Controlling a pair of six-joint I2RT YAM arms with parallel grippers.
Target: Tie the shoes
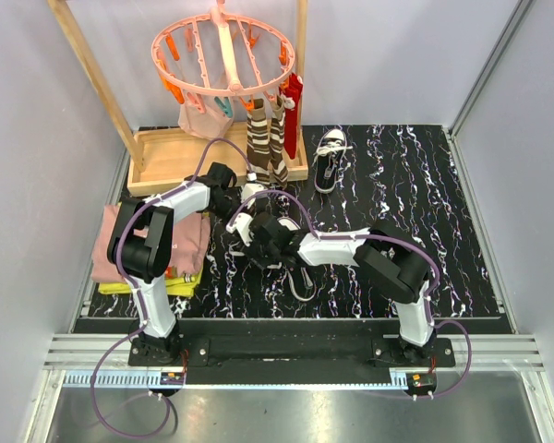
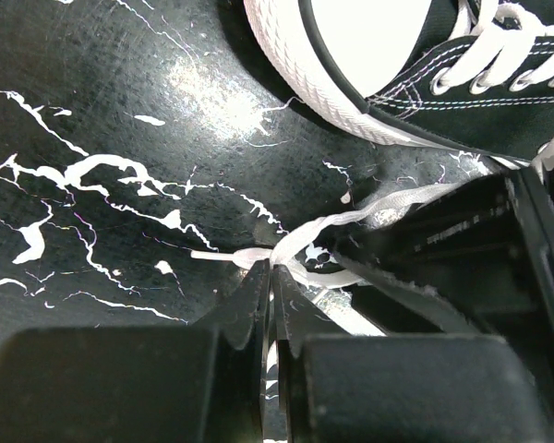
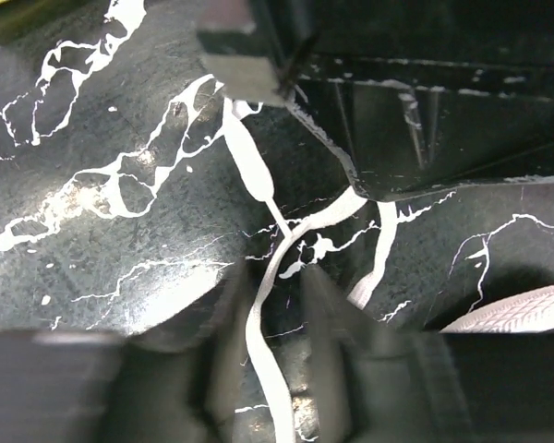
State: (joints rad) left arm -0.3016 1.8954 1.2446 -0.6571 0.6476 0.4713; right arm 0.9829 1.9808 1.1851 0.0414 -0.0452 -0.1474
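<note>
Jaws, left gripper [image 2: 270, 269]: pinched tight on white lace [image 2: 351, 217], low over marbled mat [image 2: 102, 111]. Jaws, right gripper [image 3: 277, 314]: narrow gap, straddling lace strand [image 3: 257, 355], not yet clamped. Strand's long axis runs through gap. Black sneaker [image 2: 425, 101] just beside.

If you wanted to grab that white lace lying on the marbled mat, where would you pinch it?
Probably the straight stretch of lace near the crossing, coming from above with the right gripper straddling it: it lies flat and thin on the mat, so a pinch across its width suits.
</note>
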